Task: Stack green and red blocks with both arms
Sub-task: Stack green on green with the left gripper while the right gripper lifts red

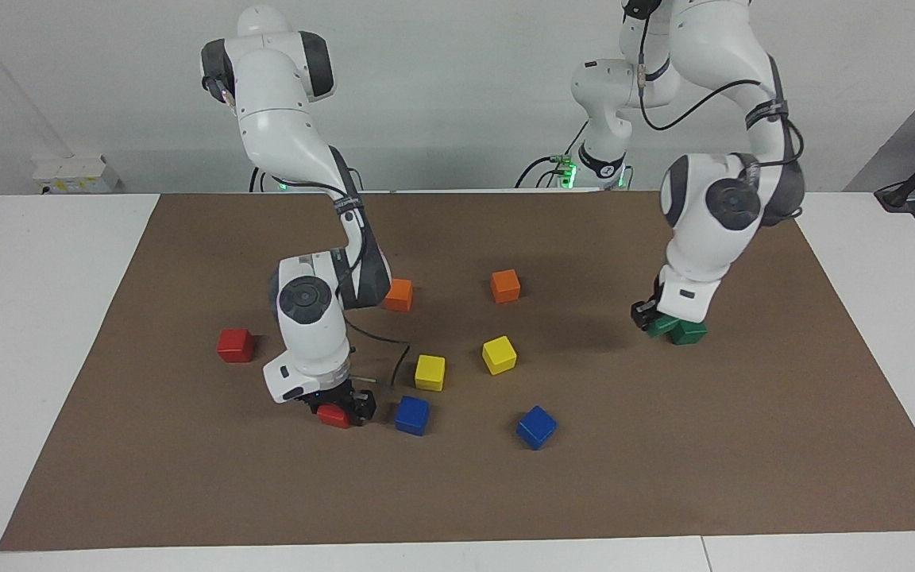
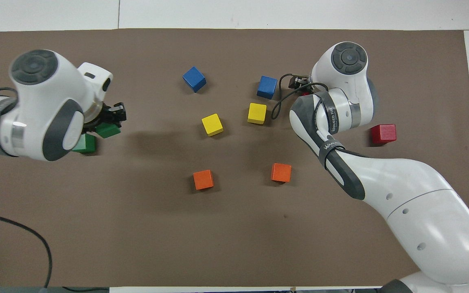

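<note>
Item: left hand [image 1: 651,316] clamped on one green block [image 1: 663,324], carried over the second green block [image 1: 690,332]; I square edges before releasing. Right hand [image 1: 338,413] around a red block [image 1: 334,415] on the counter [image 1: 664,477]; grip unclear.

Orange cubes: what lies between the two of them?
Nothing. Between one orange cube and the other orange cube the mat is bare, in both views.
</note>
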Tool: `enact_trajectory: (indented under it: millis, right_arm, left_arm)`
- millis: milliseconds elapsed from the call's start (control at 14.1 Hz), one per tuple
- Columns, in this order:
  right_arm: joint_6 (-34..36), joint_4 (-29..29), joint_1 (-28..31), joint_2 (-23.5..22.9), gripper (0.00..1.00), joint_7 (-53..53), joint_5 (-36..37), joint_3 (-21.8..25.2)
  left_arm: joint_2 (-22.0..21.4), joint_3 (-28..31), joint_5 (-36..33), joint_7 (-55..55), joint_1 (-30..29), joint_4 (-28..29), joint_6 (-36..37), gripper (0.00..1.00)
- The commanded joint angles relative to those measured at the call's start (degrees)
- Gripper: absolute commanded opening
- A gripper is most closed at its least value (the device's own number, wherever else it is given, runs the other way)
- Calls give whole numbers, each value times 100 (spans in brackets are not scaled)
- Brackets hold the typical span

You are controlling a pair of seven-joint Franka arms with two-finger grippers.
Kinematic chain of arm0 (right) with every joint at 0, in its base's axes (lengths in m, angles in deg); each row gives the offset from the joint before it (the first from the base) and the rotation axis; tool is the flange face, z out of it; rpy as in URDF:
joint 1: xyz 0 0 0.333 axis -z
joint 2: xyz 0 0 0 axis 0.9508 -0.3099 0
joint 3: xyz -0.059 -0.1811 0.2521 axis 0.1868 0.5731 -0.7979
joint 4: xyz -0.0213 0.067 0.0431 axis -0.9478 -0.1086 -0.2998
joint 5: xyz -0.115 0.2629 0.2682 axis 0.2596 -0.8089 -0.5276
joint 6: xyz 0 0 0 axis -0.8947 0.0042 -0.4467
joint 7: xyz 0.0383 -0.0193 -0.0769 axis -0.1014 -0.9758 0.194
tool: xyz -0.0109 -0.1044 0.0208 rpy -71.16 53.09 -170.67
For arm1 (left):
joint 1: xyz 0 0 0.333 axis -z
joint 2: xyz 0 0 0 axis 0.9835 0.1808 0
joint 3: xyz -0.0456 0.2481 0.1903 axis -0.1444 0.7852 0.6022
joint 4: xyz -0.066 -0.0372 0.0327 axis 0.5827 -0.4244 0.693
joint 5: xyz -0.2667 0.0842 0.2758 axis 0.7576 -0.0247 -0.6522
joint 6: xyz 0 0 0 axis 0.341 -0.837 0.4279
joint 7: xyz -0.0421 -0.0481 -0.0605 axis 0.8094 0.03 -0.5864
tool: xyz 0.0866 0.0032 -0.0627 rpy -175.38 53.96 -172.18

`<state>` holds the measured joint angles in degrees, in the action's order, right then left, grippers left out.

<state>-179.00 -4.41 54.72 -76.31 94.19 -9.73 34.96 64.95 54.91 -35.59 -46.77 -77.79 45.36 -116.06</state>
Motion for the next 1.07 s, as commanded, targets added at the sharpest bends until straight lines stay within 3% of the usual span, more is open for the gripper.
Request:
enact_trajectory:
  millis: [0, 142, 355, 497, 782, 995]
  right_arm:
    - [53, 123, 44, 101, 0, 3, 52, -21]
    - [140, 88, 44, 101, 0, -14, 52, -21]
    - [211, 166, 105, 249, 0, -408, 43, -21]
    - [378, 577, 306, 749, 0, -1188, 35, -12]
    - [220, 2195, 921, 2208, 0, -2525, 43, -12]
    - [211, 2758, 1335, 2710, 0, -3160, 35, -12]
  left_arm:
    - [-125, -30, 290, 1784, -547, 225, 3, 0]
    - [-134, -30, 290, 2549, -802, 286, -58, 0]
    - [-169, -30, 298, 2693, -944, 611, -593, 0]
    - [-222, -30, 307, 2658, -882, 787, -796, 0]
    - [-318, -30, 307, 2623, -882, 1120, -1129, 0]
    - [-371, -39, 307, 2395, -874, 1306, -1263, 0]
